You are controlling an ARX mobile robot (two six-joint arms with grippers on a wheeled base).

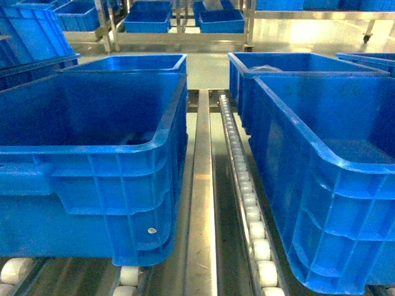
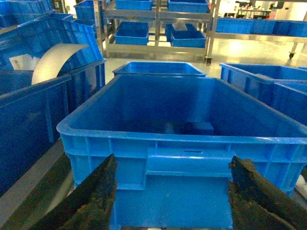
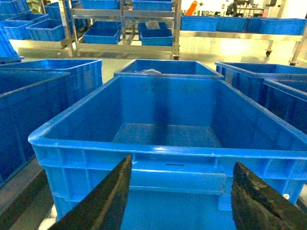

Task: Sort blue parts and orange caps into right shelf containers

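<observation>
While both wrist views fill with blue plastic, I read my left gripper (image 2: 172, 191) as spread wide, its two dark, worn fingers (image 2: 93, 201) at the bottom corners of the view with nothing between them. Just beyond those fingers is the near end wall of a large blue crate (image 2: 184, 143), its moulded handle bar centred in the gap. Inside, past the rim, I see a dark shape on the floor but cannot tell what it is. My right gripper (image 3: 180, 196) is likewise wide apart and holds nothing, black fingers (image 3: 108, 199) flanking the handle bar of the right-hand crate (image 3: 168, 155), whose ribbed floor looks bare from here.

From the head camera neither gripper shows. The two crates sit on a roller conveyor (image 1: 247, 203), apart from each other, with a steel rail (image 1: 200, 197) running between them. Beyond each near crate stands a second crate touching or just behind it; the far right crate (image 1: 296, 65) has something pale inside that I cannot make out. Farther off, metal shelving (image 1: 179, 24) carries smaller blue bins (image 1: 148, 21).
</observation>
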